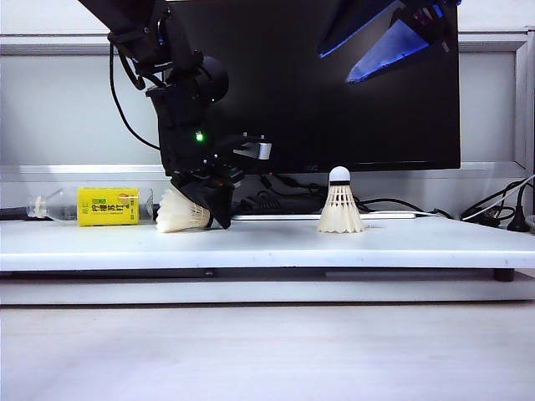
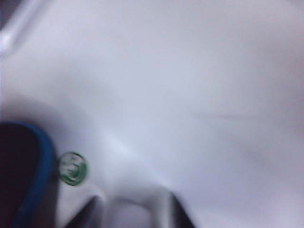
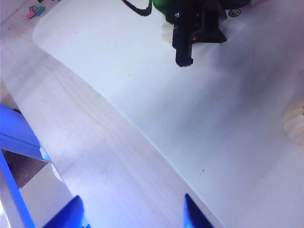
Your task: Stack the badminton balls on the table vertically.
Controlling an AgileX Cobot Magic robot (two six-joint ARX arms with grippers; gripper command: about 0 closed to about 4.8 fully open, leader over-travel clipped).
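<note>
The long white flat desk board (image 1: 276,246) carries two small white feather shuttlecocks. One lies on its side (image 1: 180,213) at the left, skirt fanned toward a clear plastic bottle with a yellow label (image 1: 107,206) that lies just beside it. The other stands upright (image 1: 340,209) near the middle, round cork tip with a dark band on top, well apart from the first. Behind both stands a wide black monitor (image 1: 334,83), with dark cables (image 1: 493,209) trailing along the board's back edge.

The left gripper (image 1: 213,207) is down at the lying shuttlecock, its black fingers at the cork end and hiding it; whether they are clamped on it or only around it cannot be told. The right gripper (image 1: 393,42) hangs high in front of the screen, its blue fingers spread wide apart and holding nothing.

The left wrist view is blurred: only white surface, a blue-edged dark shape (image 2: 28,175), a small green ring (image 2: 72,168) and, at the bottom edge, the dark fingertips with a pale rounded shape between them show. The right wrist view shows what the exterior view does not: the board's rounded corner lying over pale wood-grain surface (image 3: 95,156), the black left arm seen from above, and a feather edge at the frame's border (image 3: 295,121). The right gripper's (image 3: 130,211) blue fingertips appear there, apart.

The bottle label bears green characters too small to read.
</note>
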